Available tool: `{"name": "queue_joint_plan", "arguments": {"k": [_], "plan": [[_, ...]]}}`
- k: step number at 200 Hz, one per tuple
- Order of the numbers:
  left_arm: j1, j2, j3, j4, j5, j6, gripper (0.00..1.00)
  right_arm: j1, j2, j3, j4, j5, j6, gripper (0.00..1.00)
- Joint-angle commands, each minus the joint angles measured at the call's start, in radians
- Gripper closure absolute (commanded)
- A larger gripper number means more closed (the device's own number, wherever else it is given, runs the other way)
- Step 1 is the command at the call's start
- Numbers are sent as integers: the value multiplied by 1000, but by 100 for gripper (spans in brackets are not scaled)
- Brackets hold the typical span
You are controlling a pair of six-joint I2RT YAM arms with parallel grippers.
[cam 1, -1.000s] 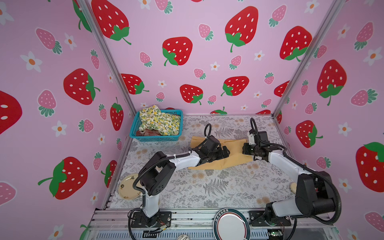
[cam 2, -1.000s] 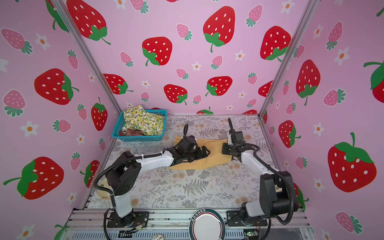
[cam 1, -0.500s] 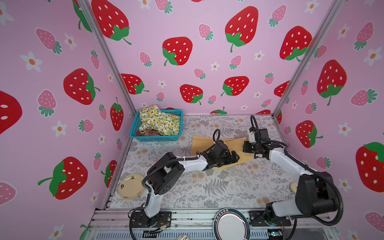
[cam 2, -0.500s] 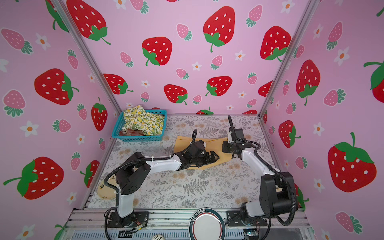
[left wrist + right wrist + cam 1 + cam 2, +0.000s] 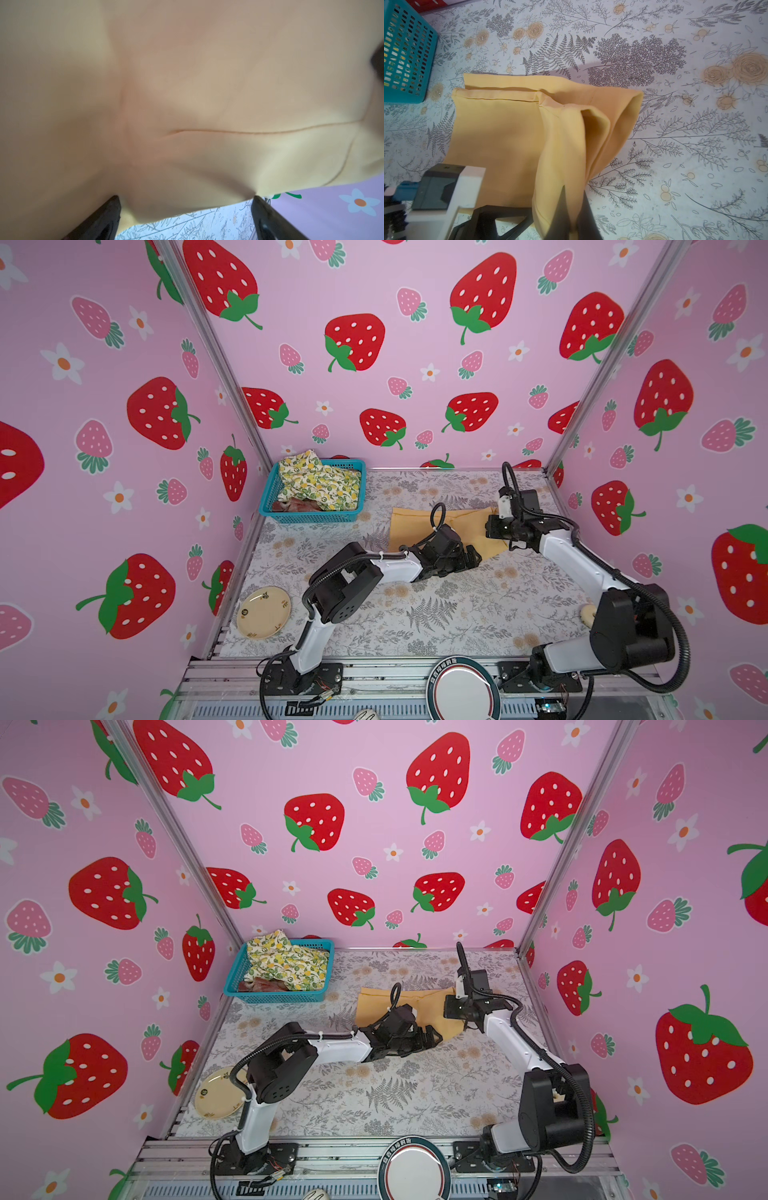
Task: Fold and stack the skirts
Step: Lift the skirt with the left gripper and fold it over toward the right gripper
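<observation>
The mustard-yellow skirt (image 5: 411, 526) (image 5: 374, 1006) lies partly folded on the table toward the back, right of the middle. My left gripper (image 5: 471, 556) (image 5: 432, 1036) reaches across to its near edge. It is open, and the cloth (image 5: 187, 83) hangs in front of its spread fingers (image 5: 104, 218). My right gripper (image 5: 491, 527) (image 5: 574, 199) is shut on the skirt's right edge and holds a fold (image 5: 562, 135) up off the table. The lemon-print skirt (image 5: 320, 485) and the plaid skirt (image 5: 295, 504) are heaped in the teal basket (image 5: 311, 517).
The basket stands in the back left corner. A cream plate (image 5: 264, 612) lies at the front left table edge. A small cream round thing (image 5: 587, 614) sits behind my right arm's elbow. Pink walls close in three sides.
My left gripper has swept right across the skirt, and the skirt's near left part has come over with it. The right gripper has stayed almost where it was, still shut on the edge.
</observation>
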Motion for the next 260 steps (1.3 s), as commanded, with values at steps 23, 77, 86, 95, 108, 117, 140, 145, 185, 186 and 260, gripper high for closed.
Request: {"name": "queue_joint_plan", "arguments": {"k": [23, 77, 86, 95, 108, 117, 140, 145, 185, 186, 260], "plan": [[-7, 25, 69, -20, 13, 12, 1, -3, 5, 14, -4, -92, 26, 100], [14, -118, 16, -79, 3, 79, 1, -2, 12, 59, -26, -33, 12, 100], [27, -156, 4, -108, -9, 98, 1, -3, 17, 66, -32, -25, 8, 100], [42, -192, -7, -139, -17, 115, 1, -3, 22, 73, -38, -22, 4, 100], [67, -235, -18, -186, -25, 143, 1, -3, 24, 78, -40, -18, 1, 100], [87, -257, -24, -225, -33, 165, 1, -3, 24, 79, -40, -13, 0, 100], [140, -296, -50, -303, -56, 212, 1, -3, 26, 82, -46, -5, -6, 100], [154, -301, -62, -308, -56, 218, 1, -3, 26, 82, -46, -7, -6, 100], [241, -297, -136, -321, -47, 242, 1, -1, 30, 87, -54, -13, -9, 100], [243, -296, -137, -321, -48, 243, 1, -1, 29, 88, -56, -13, -8, 100], [278, -258, -165, -381, -133, 291, 1, 8, 55, 130, -75, -25, 8, 100]]}}
